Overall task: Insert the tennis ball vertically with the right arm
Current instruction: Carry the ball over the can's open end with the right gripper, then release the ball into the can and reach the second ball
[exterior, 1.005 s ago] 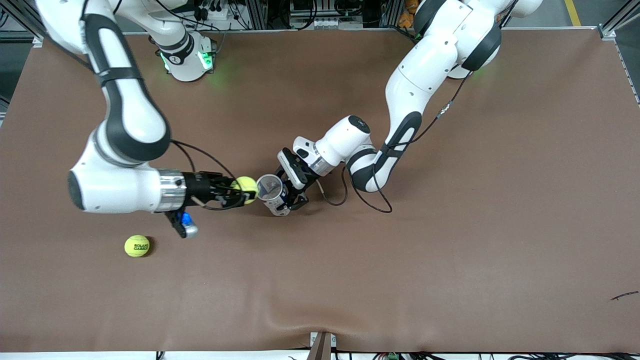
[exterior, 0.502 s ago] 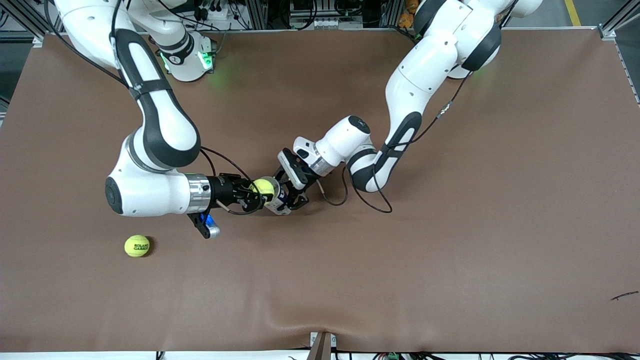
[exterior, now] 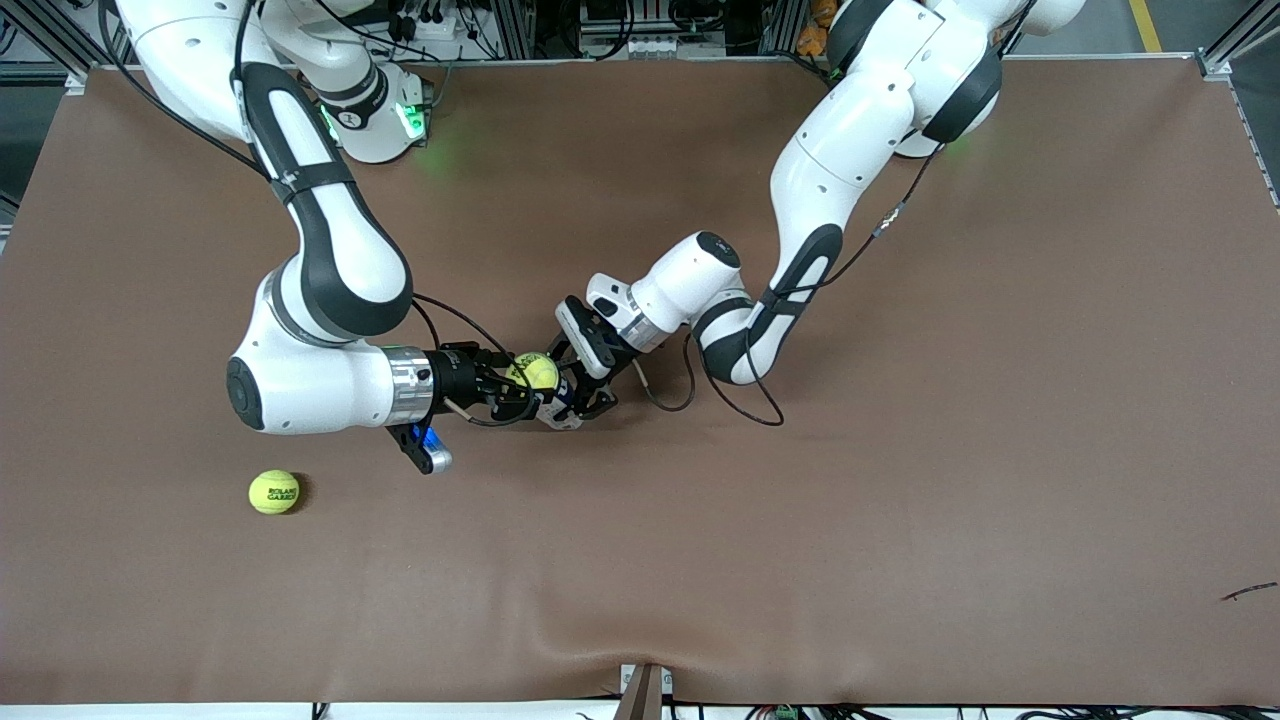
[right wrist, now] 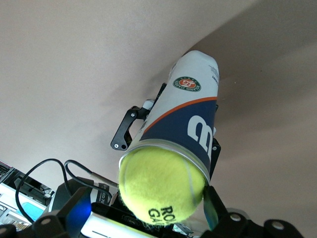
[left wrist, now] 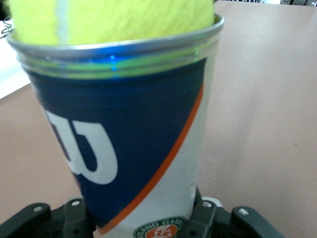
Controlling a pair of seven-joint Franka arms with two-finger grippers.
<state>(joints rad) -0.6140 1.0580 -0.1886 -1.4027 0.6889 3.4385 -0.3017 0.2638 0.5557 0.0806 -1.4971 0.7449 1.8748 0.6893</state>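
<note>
I read this as mid-insertion, most of the way there but not finished. My right gripper (exterior: 515, 385) is open around the tennis ball (exterior: 533, 372), which sits at the mouth of the ball can (exterior: 553, 405) over the middle of the tabletop (exterior: 900, 500). In the left wrist view the ball (left wrist: 114, 20) sits in the can's rim (left wrist: 119, 49) with its upper part bulging above the metal lip, so it is seated in the opening but not dropped in. The right wrist view agrees: the ball (right wrist: 161, 186) fills the open end of the can (right wrist: 181, 129), and I can see one black finger (right wrist: 213, 206) of the right gripper alongside it, but the grip is released. The left gripper (exterior: 580, 395) is closed on the can, holding it tilted by its lower end; its body shows at the foot of the can in the left wrist view, and the can is tilted, not upright. What's done, as I judge it: ball picked, carried, aligned, and started into the opening. What's left: push so the ball passes the rim and goes down the tube, then pull the right arm (exterior: 330, 290) clear. A second tennis ball (exterior: 274, 492) lies on the tabletop nearer the front camera, toward the right arm's end, untouched and well apart from the can.
</note>
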